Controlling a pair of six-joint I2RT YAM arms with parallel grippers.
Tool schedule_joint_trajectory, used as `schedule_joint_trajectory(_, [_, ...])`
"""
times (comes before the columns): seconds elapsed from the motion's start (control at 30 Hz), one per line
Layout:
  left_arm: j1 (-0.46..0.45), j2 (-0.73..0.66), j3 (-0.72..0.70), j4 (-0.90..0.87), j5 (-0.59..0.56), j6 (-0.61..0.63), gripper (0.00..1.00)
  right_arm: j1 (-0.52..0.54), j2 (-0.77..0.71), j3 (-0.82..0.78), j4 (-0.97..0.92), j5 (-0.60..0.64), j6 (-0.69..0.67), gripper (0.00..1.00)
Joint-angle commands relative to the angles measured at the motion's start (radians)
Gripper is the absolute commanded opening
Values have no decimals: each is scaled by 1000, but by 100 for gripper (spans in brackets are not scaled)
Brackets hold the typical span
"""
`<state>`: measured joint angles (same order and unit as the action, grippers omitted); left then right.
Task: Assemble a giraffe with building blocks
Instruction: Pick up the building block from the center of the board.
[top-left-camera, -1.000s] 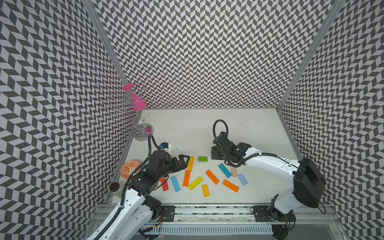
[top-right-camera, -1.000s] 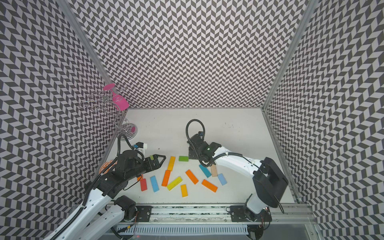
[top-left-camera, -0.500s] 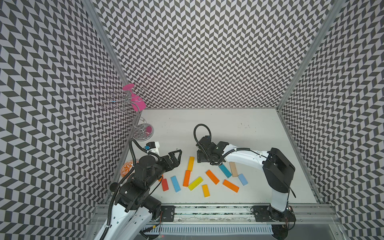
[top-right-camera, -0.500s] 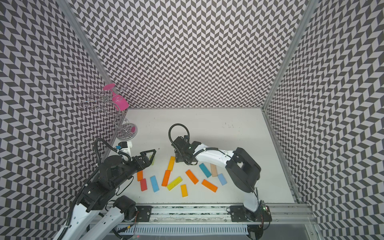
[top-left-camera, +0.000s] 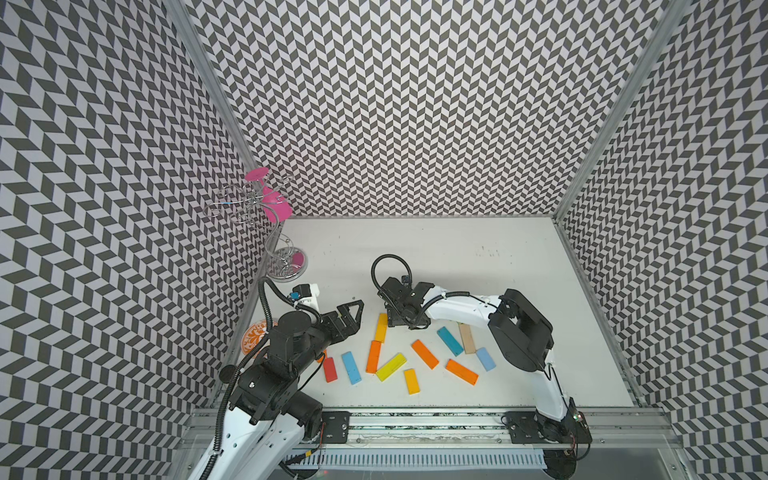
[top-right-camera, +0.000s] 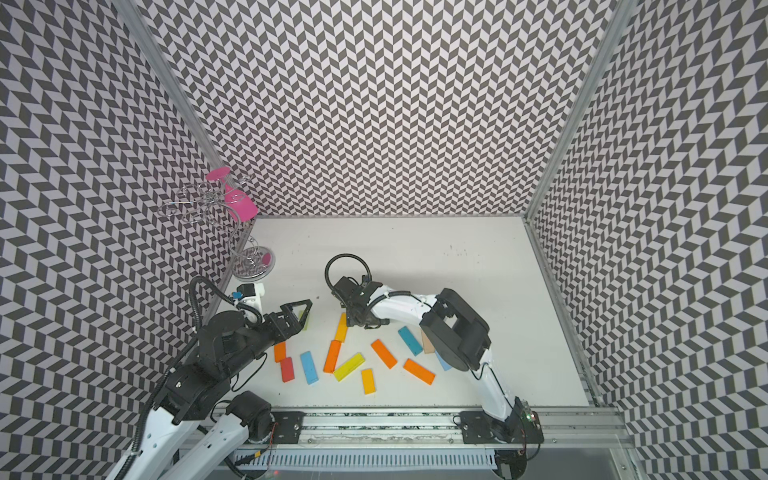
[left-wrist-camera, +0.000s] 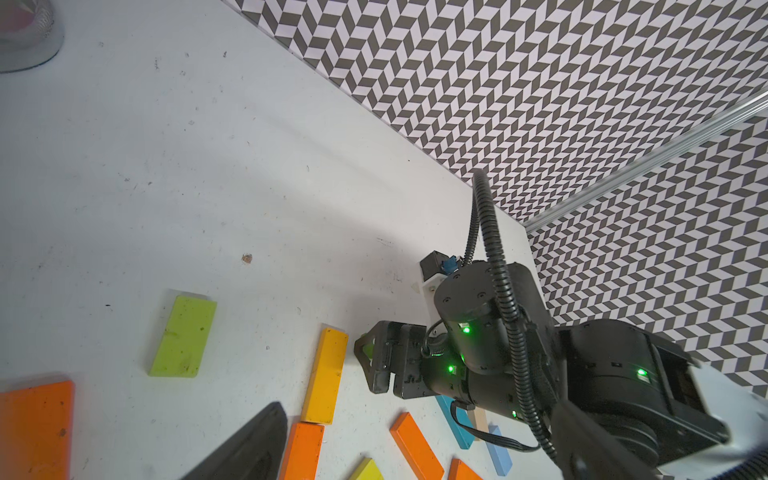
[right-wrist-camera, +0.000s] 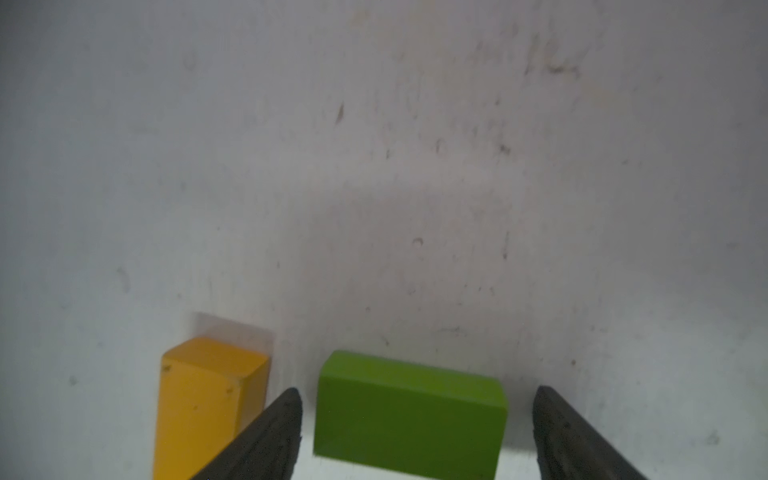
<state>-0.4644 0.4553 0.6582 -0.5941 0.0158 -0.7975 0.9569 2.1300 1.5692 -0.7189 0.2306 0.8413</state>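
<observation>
Right wrist view: green block (right-wrist-camera: 409, 415) flat on the white table (right-wrist-camera: 374, 166). It is a thick rectangular slab in smooth matte paint, with clean edges and slightly softened corners. Straddled by the right gripper (right-wrist-camera: 417, 397), with dark, rough-textured fingers (right-wrist-camera: 266, 436) spread wide and a strip of bare table on each side, so nothing gripped. Just beside it, not touching, an amber block (right-wrist-camera: 203, 407) of the same slab shape, its paint flecked with small dark nicks.

Both top views: other blocks (top-left-camera: 425, 354) scattered flat toward the front of the table, between the two arms. All thin domino-like planks at mixed angles, painted orange, yellow, red and two blues, plus one tan block (top-left-camera: 466, 350) of bare wood. Several close together; amber and one orange nearly end to end.

Left gripper (top-left-camera: 351, 318) wide open and empty, with black triangular fingers, close to a lime block (left-wrist-camera: 183, 336) with a dull, speckled face.

Table top matte white, scuffed and dotted with dark marks. Round bowl (top-left-camera: 255, 336) with an orange-and-white pattern at the left edge, half hidden behind the left arm. Chrome wire stand (top-left-camera: 286, 266) in the back left corner, with curled arms and pink pieces hanging. Walls (top-left-camera: 415, 104) in grey-and-white chevron print.
</observation>
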Motion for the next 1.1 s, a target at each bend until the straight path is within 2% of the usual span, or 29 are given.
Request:
schedule_joint_trajectory(0.0, [-2,-16,7,-10,-27,17,100,5,35,37,-43,44,36,82])
schedule_joint_trajectory(0.23, [-2,-29,6,-12,-40,27,100,11,73,78,-96,61,45,70])
schedule_joint_trajectory(0.4, [-2,-27,11,-9,-51,39,100,18,70,86,-114,55,48,57])
schedule_joint_trajectory(0.67, [-2,8,14,33,-35,63,100,0,-12,142,-208,142,55,52])
schedule_joint_trajectory(0.87, [-3,141,-22,198,76,95,100,-170,-138,155,-177,170,-89,51])
schedule_joint_trajectory(0.97, [-14,217,-61,330,150,83,99,-281,-127,175,-127,147,-199,52])
schedule_joint_trajectory(1.07, [-47,320,-52,398,155,83,98,-375,-69,238,-94,115,-279,52])
